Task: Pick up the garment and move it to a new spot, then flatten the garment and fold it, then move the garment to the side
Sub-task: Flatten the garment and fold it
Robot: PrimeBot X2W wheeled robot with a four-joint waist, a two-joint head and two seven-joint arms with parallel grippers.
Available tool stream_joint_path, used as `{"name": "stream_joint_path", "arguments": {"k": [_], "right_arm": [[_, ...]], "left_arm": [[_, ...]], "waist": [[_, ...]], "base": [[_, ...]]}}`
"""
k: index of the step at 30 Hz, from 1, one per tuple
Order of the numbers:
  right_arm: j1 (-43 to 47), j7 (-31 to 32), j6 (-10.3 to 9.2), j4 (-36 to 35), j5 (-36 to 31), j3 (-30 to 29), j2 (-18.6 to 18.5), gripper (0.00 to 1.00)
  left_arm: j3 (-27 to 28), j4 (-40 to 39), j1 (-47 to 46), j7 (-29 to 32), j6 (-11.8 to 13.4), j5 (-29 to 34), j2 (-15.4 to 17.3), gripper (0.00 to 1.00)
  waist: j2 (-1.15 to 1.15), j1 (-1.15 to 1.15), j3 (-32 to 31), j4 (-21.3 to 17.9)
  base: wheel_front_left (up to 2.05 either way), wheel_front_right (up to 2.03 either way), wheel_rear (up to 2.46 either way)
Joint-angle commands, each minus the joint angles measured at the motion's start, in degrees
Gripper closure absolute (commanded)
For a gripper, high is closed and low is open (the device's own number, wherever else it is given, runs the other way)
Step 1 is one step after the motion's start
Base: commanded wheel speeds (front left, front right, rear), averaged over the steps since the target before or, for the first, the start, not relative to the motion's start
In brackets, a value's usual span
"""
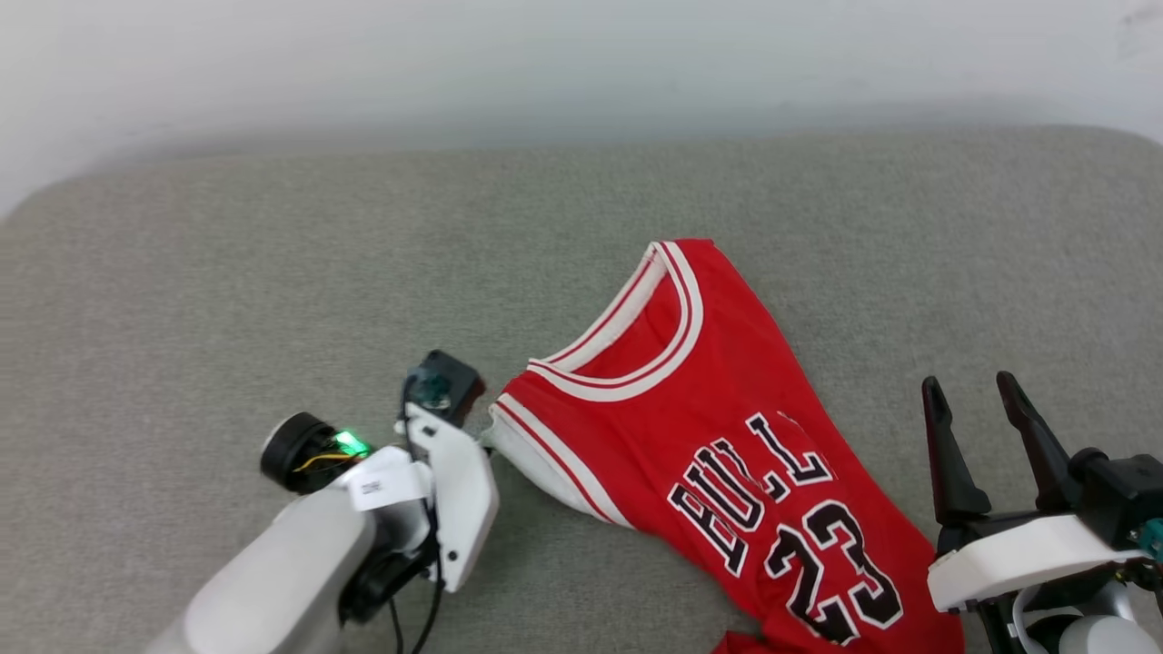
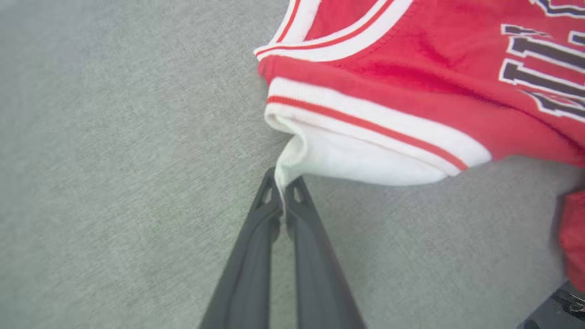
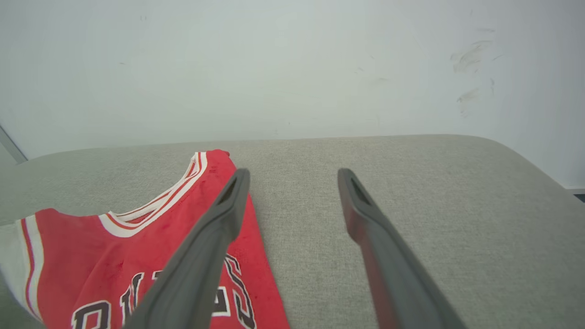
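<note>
The garment (image 1: 709,391), a red jersey with white-and-red trim and a black 23, lies crumpled on the grey cushion, collar toward the far side. In the left wrist view my left gripper (image 2: 284,185) is shut on the edge of the white sleeve (image 2: 361,160) at the garment's (image 2: 411,68) left shoulder. From the head view the left wrist (image 1: 445,472) sits just left of that sleeve, covering the fingers. My right gripper (image 1: 970,386) stands open to the right of the garment with nothing between its fingers. In the right wrist view the right gripper (image 3: 295,176) has the garment (image 3: 137,246) to its left.
The grey cushioned surface (image 1: 273,254) stretches wide on all sides of the jersey, with rounded far corners. A white wall (image 1: 545,64) rises directly behind its far edge. The garment's lower part runs out of the head view at the bottom.
</note>
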Motion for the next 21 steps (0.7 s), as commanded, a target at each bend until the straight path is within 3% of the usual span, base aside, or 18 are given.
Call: {"name": "stream_joint_path", "arguments": {"k": [1,8,12,15,21], "right_arm": [[0.8,-0.3,-0.06,0.2,0.2,-0.2,0.1,0.00],[2.1,0.1,-0.06,-0.2,0.4,-0.7,0.1,0.00],[2.3,0.3,-0.06,-0.5,0.2,-0.9,0.1,0.00],[2.5,0.7,-0.06,-0.8,0.2,-1.0,0.1,0.00],[3.0,1.4,-0.06,-1.3,-0.2,-1.5,0.1,0.00]], "left_arm": [[1.1,-2.0,1.7,0.2,1.2,-0.4,1.5,1.00],[8.5,-11.1,11.9,1.3,9.5,-5.9,9.0,1.00],[13.0,-12.3,18.8,0.1,13.8,-10.1,11.1,1.00],[15.4,-10.9,23.3,-1.0,15.2,-13.6,10.5,1.00],[16.6,-8.2,27.6,-3.3,14.9,-16.6,8.5,1.00]], "waist": [[0.00,-0.01,-1.3,1.2],[0.00,-0.01,-2.7,2.6],[0.00,-0.01,-3.0,2.7],[0.00,-0.01,-3.0,2.5],[0.00,-0.01,-3.4,2.2]], "base": [[0.00,0.00,0.00],[0.00,0.00,0.00],[0.00,0.00,0.00],[0.00,0.00,0.00],[0.00,0.00,0.00]]}}
